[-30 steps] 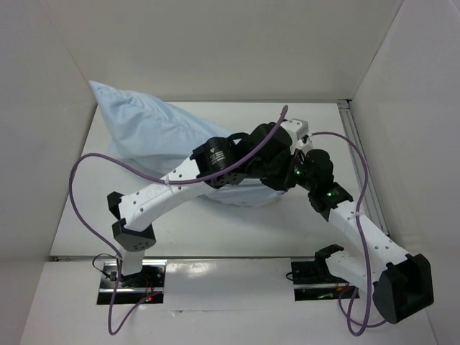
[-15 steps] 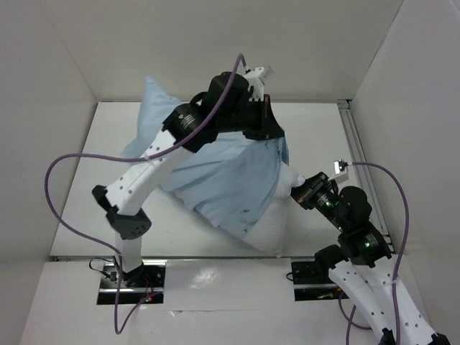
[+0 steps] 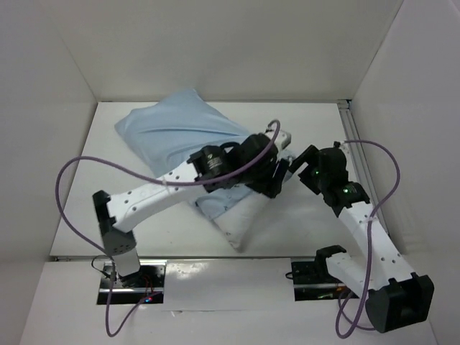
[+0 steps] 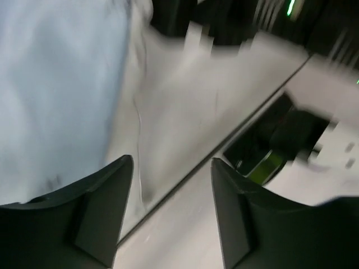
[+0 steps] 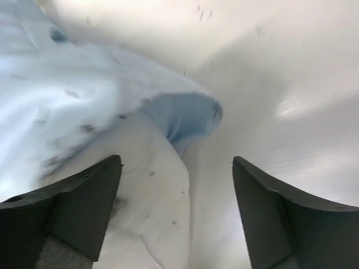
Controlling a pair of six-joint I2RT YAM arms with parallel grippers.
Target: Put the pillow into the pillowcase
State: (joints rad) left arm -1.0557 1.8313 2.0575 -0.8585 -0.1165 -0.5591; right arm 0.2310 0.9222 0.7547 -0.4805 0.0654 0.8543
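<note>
The light blue pillowcase (image 3: 176,129) lies on the table, most of the white pillow inside it. A white end of the pillow (image 3: 241,219) sticks out toward the near edge. My left gripper (image 3: 273,176) hovers at the right side of the bundle, jaws open and empty. The left wrist view is blurred and shows that gripper (image 4: 171,162) over the pillow (image 4: 168,101), the pillowcase (image 4: 56,84) on its left. My right gripper (image 3: 300,162) is open just right of it. In the right wrist view, that gripper (image 5: 176,162) faces the pillowcase hem (image 5: 188,115) and the pillow (image 5: 151,207).
White walls enclose the table (image 3: 309,230) on the left, back and right. A metal rail (image 3: 356,154) runs along the right side. Purple cables (image 3: 68,183) loop off both arms. The two arms nearly touch beside the bundle.
Both grippers have opened and let go of the fabric. The left arm has come down from its raised pose, and the pillow in its pillowcase has dropped flat onto the table.
</note>
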